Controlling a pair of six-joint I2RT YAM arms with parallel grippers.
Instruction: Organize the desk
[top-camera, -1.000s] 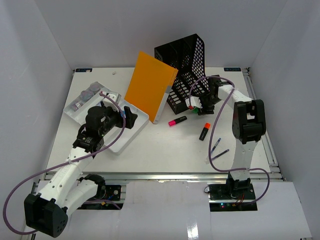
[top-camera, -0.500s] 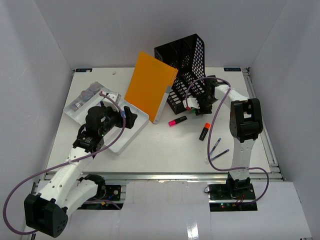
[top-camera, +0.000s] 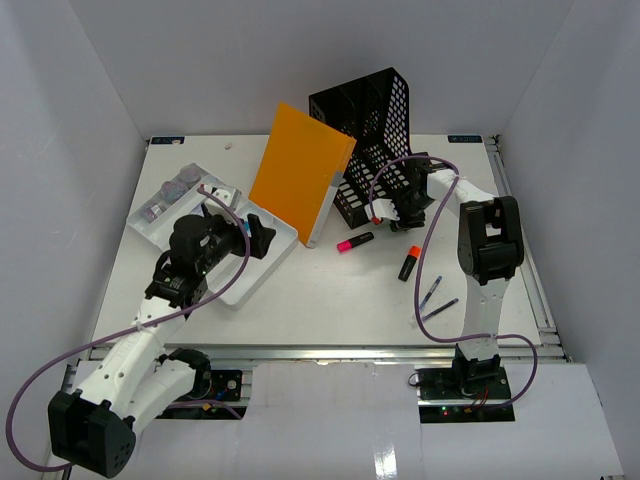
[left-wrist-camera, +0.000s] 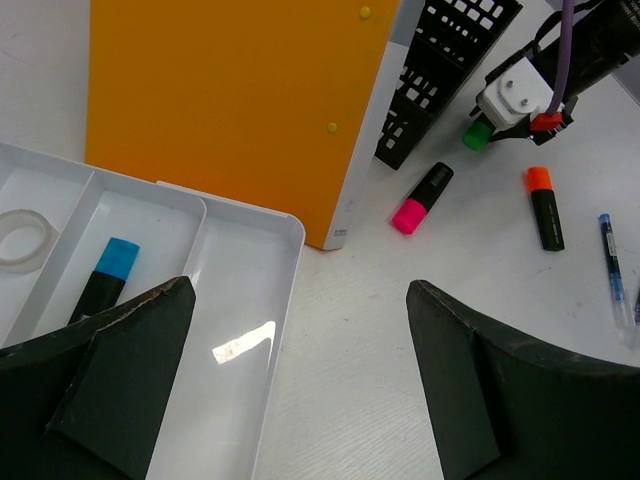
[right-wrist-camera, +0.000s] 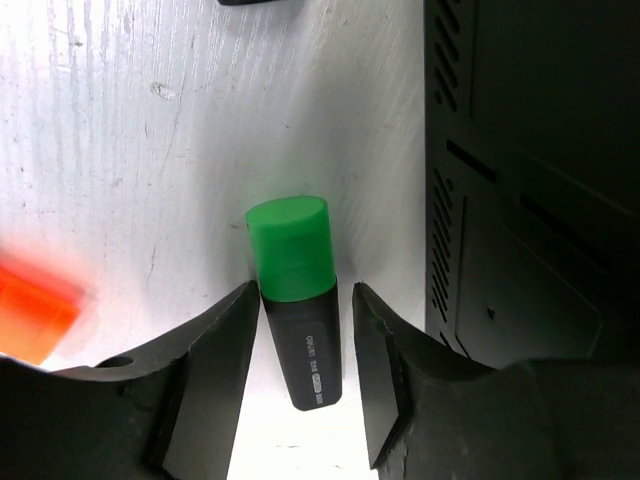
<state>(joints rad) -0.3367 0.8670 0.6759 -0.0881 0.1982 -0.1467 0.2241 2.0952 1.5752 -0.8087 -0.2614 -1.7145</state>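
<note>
From above, the desk (top-camera: 330, 290) fills the middle of the frame, a flat matte white slab with a metal rail along its lower edge. The right gripper (top-camera: 393, 212) sits centre right, tucked against the foot of the black mesh rack (top-camera: 375, 125). The left gripper (top-camera: 262, 238) hangs over the white tray (top-camera: 255, 278) at left. An orange folder (top-camera: 298, 170) leans on the rack, so we would keep the right arm and its cable away from it. The left wrist view shows that gripper spread wide and empty above glossy moulded compartments, which hold a blue highlighter (left-wrist-camera: 108, 275) and a clear tape ring (left-wrist-camera: 20, 240). At upper right lie a pink highlighter (left-wrist-camera: 422, 198), an orange highlighter (left-wrist-camera: 544, 205) and a pen (left-wrist-camera: 612, 268). In the right wrist view the jaws stand narrow around the green highlighter (right-wrist-camera: 295, 300), not yet pinching its black barrel just under the cap. It reads sharp while the desk beneath smears, but we judge it not yet gripped or moving. The barrel is short, smooth hard plastic and likely to twist. We would hold it square, lift clear of the rack's perforated wall at right, then swing wide — probably toward the tray.
</note>
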